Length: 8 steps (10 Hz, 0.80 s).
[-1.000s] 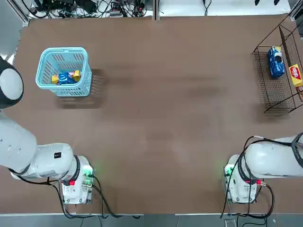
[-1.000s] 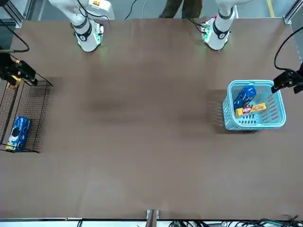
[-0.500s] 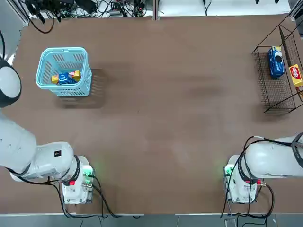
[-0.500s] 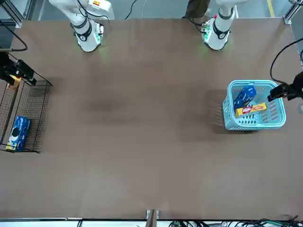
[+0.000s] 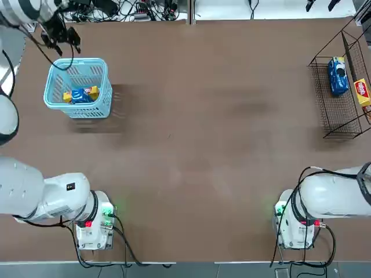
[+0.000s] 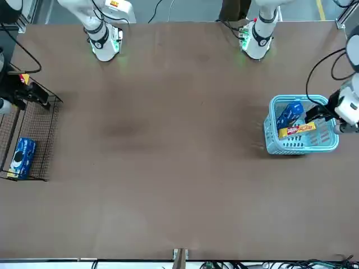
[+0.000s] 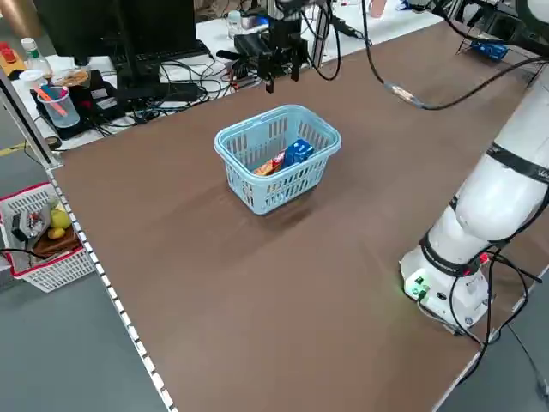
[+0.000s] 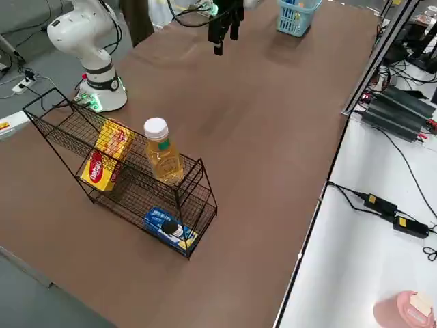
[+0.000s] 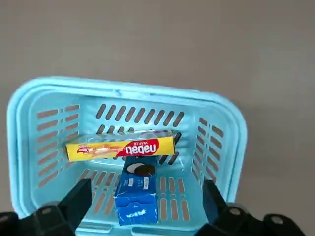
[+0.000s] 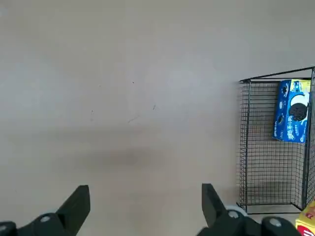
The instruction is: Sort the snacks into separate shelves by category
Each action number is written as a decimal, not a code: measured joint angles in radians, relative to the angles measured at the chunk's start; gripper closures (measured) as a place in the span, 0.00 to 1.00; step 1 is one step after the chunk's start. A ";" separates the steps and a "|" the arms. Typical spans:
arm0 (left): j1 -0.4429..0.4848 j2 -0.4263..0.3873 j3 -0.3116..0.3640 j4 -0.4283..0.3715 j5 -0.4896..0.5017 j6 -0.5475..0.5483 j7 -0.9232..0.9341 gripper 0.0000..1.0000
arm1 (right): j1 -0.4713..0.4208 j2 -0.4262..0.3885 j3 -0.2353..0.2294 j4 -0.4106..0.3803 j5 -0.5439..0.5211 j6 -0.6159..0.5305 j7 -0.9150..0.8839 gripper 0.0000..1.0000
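A light-blue basket [image 5: 75, 60] at the table's far left holds two snacks, a blue pack [image 9: 138, 189] and a yellow box [image 9: 120, 148]. My left gripper [image 5: 58, 37] hangs open above the basket's far rim [image 9: 123, 86], holding nothing. The black wire rack [image 5: 339, 110] stands at the far right. A blue pack [image 5: 337, 75] lies on its lower shelf and a yellow box [image 8: 106, 160] on its upper one. My right gripper [image 8: 227, 35] hovers open and empty, high over the table and apart from the rack [image 10: 270, 147].
A bottle of yellow liquid [image 8: 162, 152] stands at the rack's end. Cables and equipment line the bench beyond the far edge [image 5: 116, 8]. A red-rimmed white basket [image 7: 43, 236] sits off the table. Both arm bases [image 5: 93, 223] stand at the near edge.
My left gripper has come down lower above the basket's far rim. The right gripper has shifted slightly near the rack. The snacks have not moved.
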 joint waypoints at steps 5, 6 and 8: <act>0.026 -0.056 -0.006 -0.225 0.000 0.075 -0.011 0.02 | 0.007 -0.006 -0.003 0.007 -0.004 0.001 -0.022 0.00; 0.051 -0.059 -0.005 -0.247 0.000 0.079 -0.011 0.02 | 0.006 -0.007 -0.009 0.011 -0.004 0.001 -0.055 0.00; 0.085 -0.070 -0.005 -0.281 0.000 0.088 -0.011 0.03 | 0.006 -0.007 -0.026 0.012 -0.005 0.001 -0.083 0.00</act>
